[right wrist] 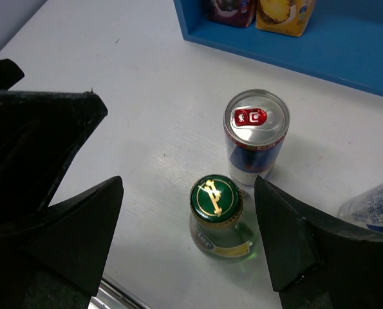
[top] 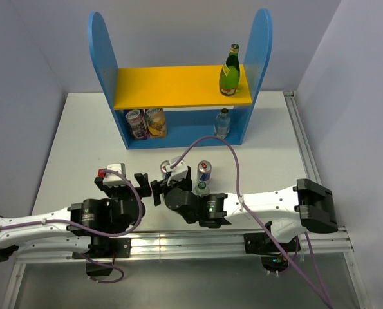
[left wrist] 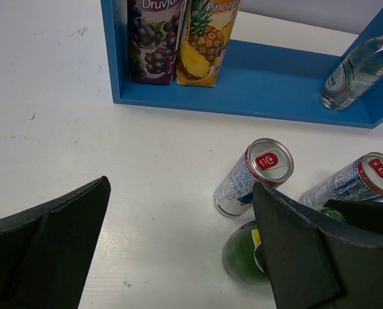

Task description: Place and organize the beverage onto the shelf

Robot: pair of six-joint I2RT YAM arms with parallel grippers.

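Jaws of right gripper [right wrist: 188, 183] spread wide, nothing clamped; black fingers [right wrist: 69, 244] blurred and cropped at both lower corners of the wrist view. In the gap, nearer the finger at the right of that view, small green bottle [right wrist: 217, 215] upright on white tabletop [right wrist: 133, 96], gold emblem on its cap, no contact to be seen; level with the fingertips or below them, impossible to tell. Just beyond, silver can [right wrist: 256, 138] with red tab, upright, close beside the bottle. At the right edge of the same view, pale object with blue print [right wrist: 374, 209], cut off and out of focus, not identifiable there. At upper left, dark bulk [right wrist: 30, 129], also unclear. Left gripper [left wrist: 181, 183] alongside, likewise wide apart and holding nothing; from its wrist, small green bottle half hidden behind the finger at the right, and second can [left wrist: 352, 183] further right, lower end covered by black gripper parts. From overhead, both cans in sight, tight against right arm [top: 268, 203]. Further out, shelf [top: 103, 51] at the far side of the tabletop: on yellow upper board [top: 172, 87], tall green bottle [top: 229, 71] near the right end; on blue base [top: 185, 136], purple carton [top: 137, 123] and yellow carton [top: 156, 121] side by side at left, clear bottle [top: 223, 123] at right, carton tops cut off in both wrist views. Tabletop faintly scuffed and speckled; plain pale walls [top: 24, 64] on three sides; metal rail [top: 197, 241] along the near edge.
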